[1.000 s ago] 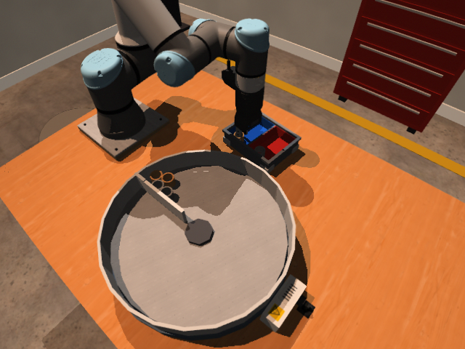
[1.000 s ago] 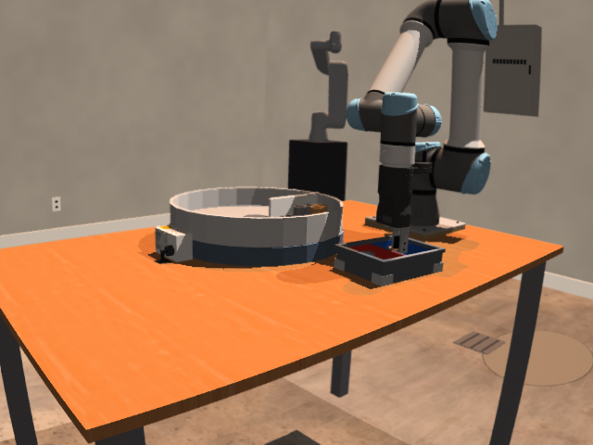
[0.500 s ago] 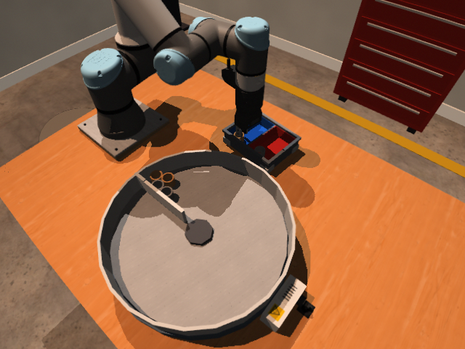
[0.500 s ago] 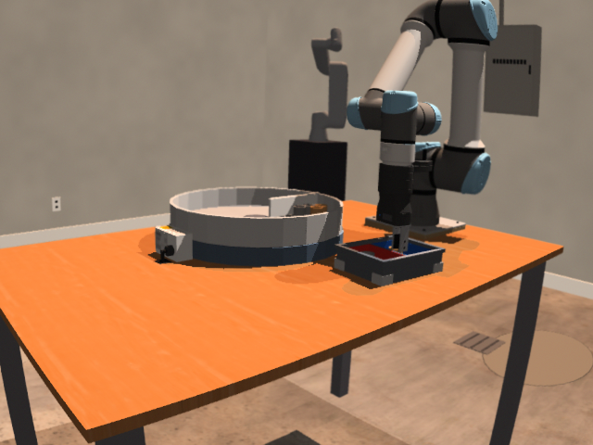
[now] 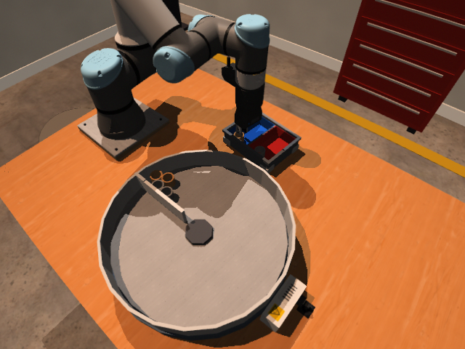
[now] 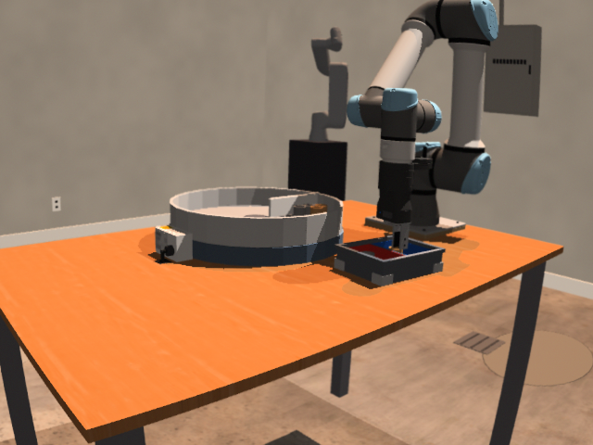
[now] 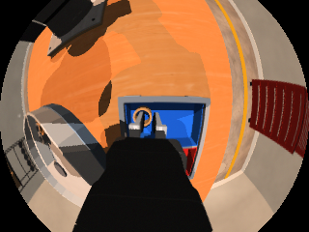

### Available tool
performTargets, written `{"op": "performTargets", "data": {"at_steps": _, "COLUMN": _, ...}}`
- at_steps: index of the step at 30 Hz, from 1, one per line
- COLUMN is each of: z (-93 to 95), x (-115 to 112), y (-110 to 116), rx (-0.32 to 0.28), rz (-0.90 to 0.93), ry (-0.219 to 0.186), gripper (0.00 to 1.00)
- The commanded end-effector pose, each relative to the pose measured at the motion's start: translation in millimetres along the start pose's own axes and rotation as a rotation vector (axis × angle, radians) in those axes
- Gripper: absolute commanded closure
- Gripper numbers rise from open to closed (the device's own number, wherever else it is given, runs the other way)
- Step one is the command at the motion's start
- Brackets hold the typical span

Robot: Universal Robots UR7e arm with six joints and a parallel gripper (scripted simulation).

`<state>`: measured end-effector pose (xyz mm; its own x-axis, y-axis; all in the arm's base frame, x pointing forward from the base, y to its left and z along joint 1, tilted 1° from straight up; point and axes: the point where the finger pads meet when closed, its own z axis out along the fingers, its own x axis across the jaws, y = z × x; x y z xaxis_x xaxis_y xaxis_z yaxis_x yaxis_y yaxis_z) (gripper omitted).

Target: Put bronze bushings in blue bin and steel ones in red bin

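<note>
My gripper points down into the blue bin. Its fingers stand partly open. A bronze bushing lies in the bin's corner near the fingertips, overlapping the left finger in the wrist view and off the middle of the gap; its exact contact with that finger is unclear. The red bin holds a dark round shape, too dim to identify. On the turntable, two bronze bushings stand beside two steel ones, against the diverter bar.
The diverter bar runs from the turntable's wall to its dark hub. The high turntable wall stands close to the grey bin tray. A control box sits at the turntable's outer side.
</note>
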<state>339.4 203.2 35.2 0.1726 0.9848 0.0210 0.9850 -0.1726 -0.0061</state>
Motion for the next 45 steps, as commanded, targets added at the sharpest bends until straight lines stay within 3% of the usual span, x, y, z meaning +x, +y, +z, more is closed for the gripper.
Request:
{"op": "performTargets", "data": {"at_steps": 1, "z": -0.7, "x": 0, "y": 0, "rx": -0.001, "rz": 0.0, "ry": 0.001, "gripper": 0.58}}
{"op": "performTargets", "data": {"at_steps": 22, "z": -6.7, "x": 0, "y": 0, "rx": -0.001, "rz": 0.0, "ry": 0.001, "gripper": 0.58}}
{"op": "performTargets", "data": {"at_steps": 27, "z": -63.5, "x": 0, "y": 0, "rx": -0.001, "rz": 0.0, "ry": 0.001, "gripper": 0.58}}
{"op": "performTargets", "data": {"at_steps": 33, "z": -66.2, "x": 0, "y": 0, "rx": -0.001, "rz": 0.0, "ry": 0.001, "gripper": 0.58}}
{"op": "performTargets", "data": {"at_steps": 38, "z": -121.9, "x": 0, "y": 0, "rx": -0.001, "rz": 0.0, "ry": 0.001, "gripper": 0.58}}
{"op": "performTargets", "data": {"at_steps": 45, "z": -125.8, "x": 0, "y": 0, "rx": -0.001, "rz": 0.0, "ry": 0.001, "gripper": 0.58}}
